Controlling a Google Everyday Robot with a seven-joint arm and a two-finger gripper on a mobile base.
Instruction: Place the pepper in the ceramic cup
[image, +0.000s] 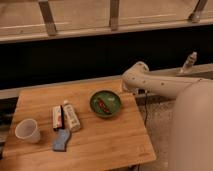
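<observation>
The claw (189, 62) is right of centre in the scene, raised at the end of the white arm (150, 82), off the tabletop (112, 147) and beyond its right edge. Its fingers are released and nothing is in them. The arm runs from the claw, just past the tabletop's far right corner, back toward the robot's body at the near right.

The pepper (104, 106) lies well apart from the claw, to its left and nearer. It is a small dark red piece resting inside the green bowl (113, 97), which stands on the far right part of the tabletop.

Left of the bowl are a red-and-white packet (57, 117) and a white tube (71, 116), side by side, with a blue object (61, 140) just nearer than them. The ceramic cup (27, 131) stands upright near the tabletop's near left corner, the thing farthest from the claw, with the pepper between the two.
</observation>
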